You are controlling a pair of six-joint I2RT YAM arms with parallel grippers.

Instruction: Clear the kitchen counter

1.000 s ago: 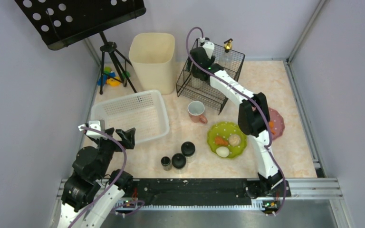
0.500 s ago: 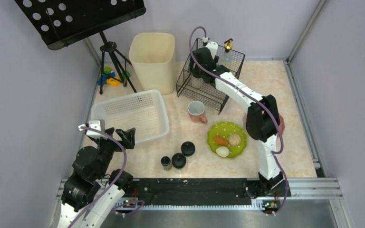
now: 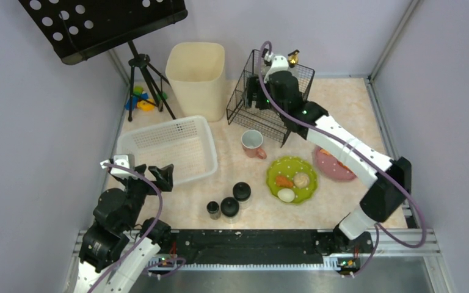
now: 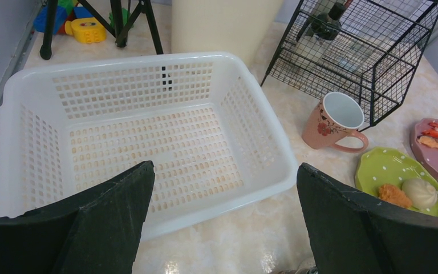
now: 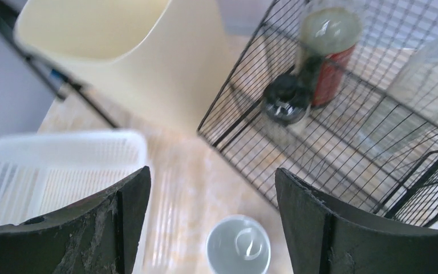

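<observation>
The marble kitchen counter (image 3: 366, 104) carries a pink mug (image 3: 253, 144), a green plate (image 3: 275, 168) with food, a pink plate (image 3: 325, 169) with food and three black-lidded jars (image 3: 229, 207). My right gripper (image 3: 256, 99) hangs open at the front of the black wire rack (image 3: 269, 119). In the right wrist view its fingers (image 5: 211, 177) are empty, with the mug (image 5: 238, 245) below them. The left gripper (image 3: 159, 174) is open and empty at the near left. In its wrist view the jaws (image 4: 225, 168) frame the white basket (image 4: 262, 188).
A cream bin (image 3: 196, 76) stands at the back beside the rack. Inside the rack are a red-labelled bottle (image 5: 328, 57) and a black-lidded jar (image 5: 286, 100). A tripod stand (image 3: 140, 67) and colourful toys (image 3: 140, 101) fill the back left corner.
The right arm's elbow has swung out to the right, uncovering the pink plate. Its wrist has risen at the front of the rack. The left arm has not moved.
</observation>
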